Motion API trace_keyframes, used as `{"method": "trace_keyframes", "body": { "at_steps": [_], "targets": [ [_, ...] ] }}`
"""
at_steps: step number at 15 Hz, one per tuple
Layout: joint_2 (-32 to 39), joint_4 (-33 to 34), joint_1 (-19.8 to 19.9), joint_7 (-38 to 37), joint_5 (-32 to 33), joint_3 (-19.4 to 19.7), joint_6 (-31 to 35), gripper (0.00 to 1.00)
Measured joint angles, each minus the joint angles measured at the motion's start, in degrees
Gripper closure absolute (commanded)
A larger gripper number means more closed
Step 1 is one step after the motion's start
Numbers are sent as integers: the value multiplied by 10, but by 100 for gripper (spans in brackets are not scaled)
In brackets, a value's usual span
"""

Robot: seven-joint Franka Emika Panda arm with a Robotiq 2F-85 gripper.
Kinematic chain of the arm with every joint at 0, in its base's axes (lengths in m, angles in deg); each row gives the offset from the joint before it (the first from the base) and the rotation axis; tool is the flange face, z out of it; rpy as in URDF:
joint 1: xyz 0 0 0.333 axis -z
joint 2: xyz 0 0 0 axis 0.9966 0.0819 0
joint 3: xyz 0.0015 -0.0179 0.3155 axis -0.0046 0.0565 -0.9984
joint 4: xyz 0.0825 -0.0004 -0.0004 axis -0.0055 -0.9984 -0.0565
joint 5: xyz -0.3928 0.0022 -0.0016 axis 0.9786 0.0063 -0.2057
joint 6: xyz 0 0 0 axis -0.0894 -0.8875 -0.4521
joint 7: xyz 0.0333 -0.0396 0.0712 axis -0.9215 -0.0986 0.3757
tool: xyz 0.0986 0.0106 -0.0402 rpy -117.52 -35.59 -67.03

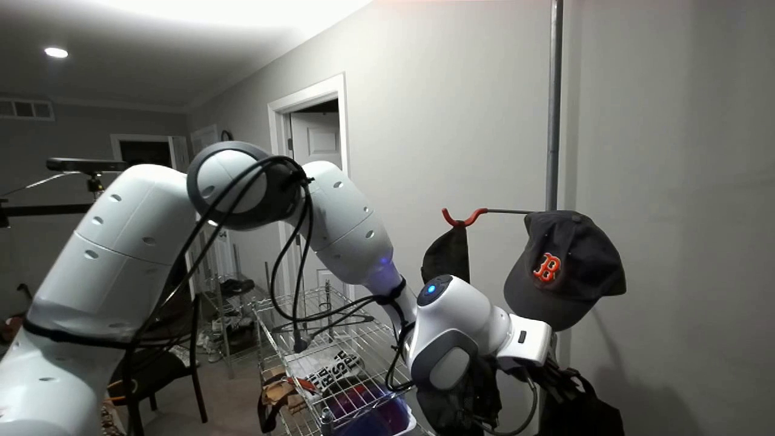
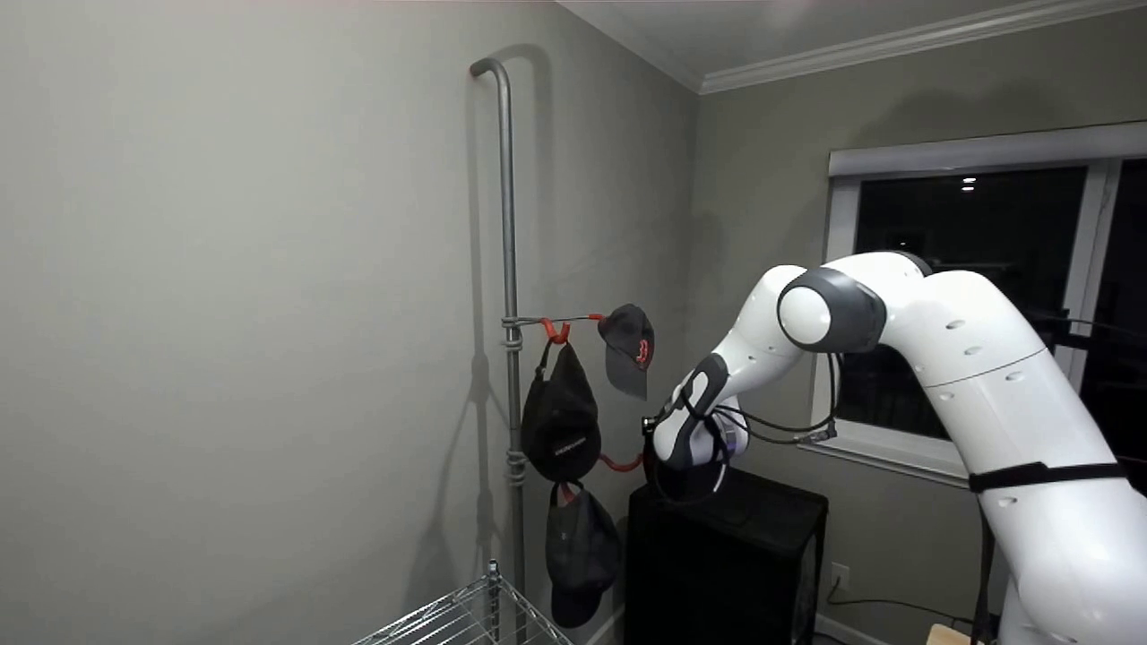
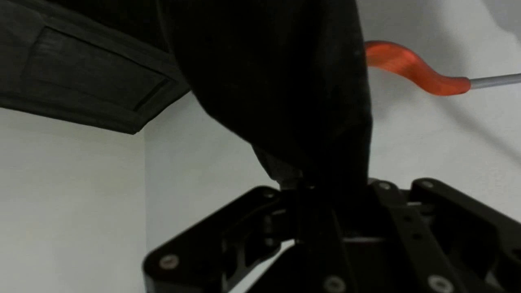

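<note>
My gripper (image 3: 330,193) points at a black cloth item that looks like a cap (image 3: 276,89). The cloth narrows down between the two fingers, and they appear closed on it. The fingertips are dark against the dark cloth. A red hook (image 3: 411,67) on a metal rod passes behind the cloth; whether the cap hangs on it is hidden. In an exterior view the gripper (image 1: 554,366) meets the black item (image 1: 584,412) to the right of the wrist. In an exterior view the wrist hides most of the gripper, with the red hook (image 2: 621,464) reaching toward it.
A metal pole (image 2: 508,206) carries red hooks. A dark cap with a red B (image 1: 563,266) hangs close above the wrist. More caps hang at the pole (image 2: 562,430) and lower (image 2: 582,555). A black cabinet (image 2: 717,546) and a wire shelf (image 1: 363,339) stand nearby.
</note>
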Motion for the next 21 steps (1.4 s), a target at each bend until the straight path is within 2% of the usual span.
{"method": "trace_keyframes", "body": {
  "at_steps": [4, 9, 15, 18, 21],
  "targets": [
    [-44, -52, -43, 0, 0, 46, 0, 99],
    [-142, -161, -90, 21, 2, 100, -1, 99],
    [-264, -271, -194, 120, -9, 219, -14, 99],
    [-300, -304, -230, 166, -25, 236, -16, 99],
    [-320, -333, -269, 199, -62, 218, -20, 99]
  ]
}}
